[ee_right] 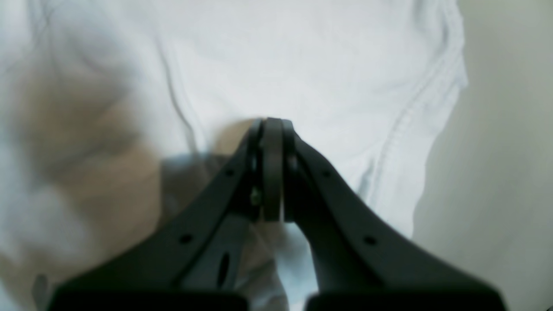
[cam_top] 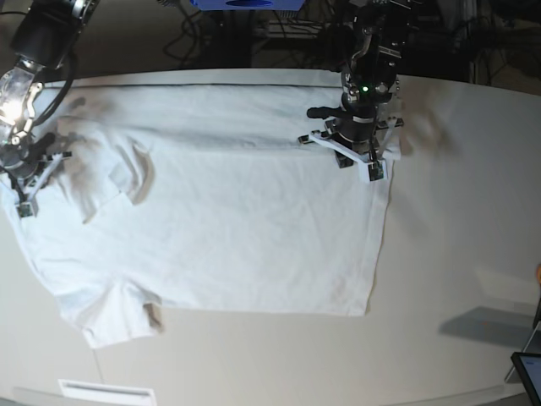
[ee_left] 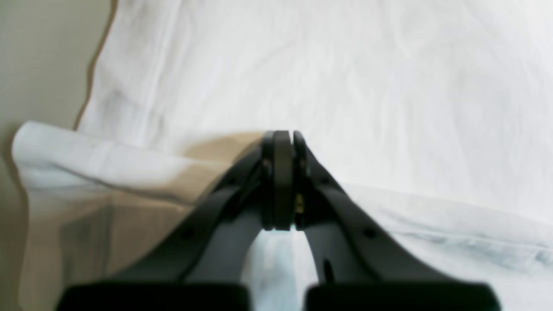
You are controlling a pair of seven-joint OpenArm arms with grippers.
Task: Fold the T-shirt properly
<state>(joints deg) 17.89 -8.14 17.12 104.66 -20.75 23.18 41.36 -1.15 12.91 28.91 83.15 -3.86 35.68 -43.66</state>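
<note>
Shirt [cam_top: 228, 211]: partly lifted off table [cam_top: 456, 254], visible whole only from base.
Left end effector [ee_left: 283, 136]: pinching shirt hem, per wrist view.
Right end effector [ee_right: 272, 123]: pinching shirt by shoulder.

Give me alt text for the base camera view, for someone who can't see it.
A white T-shirt is partly lifted off an off-white table, with a robot arm at each far corner. The left gripper is shut at the shirt's right edge and the right gripper is shut at its left.

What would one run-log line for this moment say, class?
left gripper: shut on T-shirt hem corner | right gripper: shut on shirt's shoulder end | shirt: partly lifted off table
</note>
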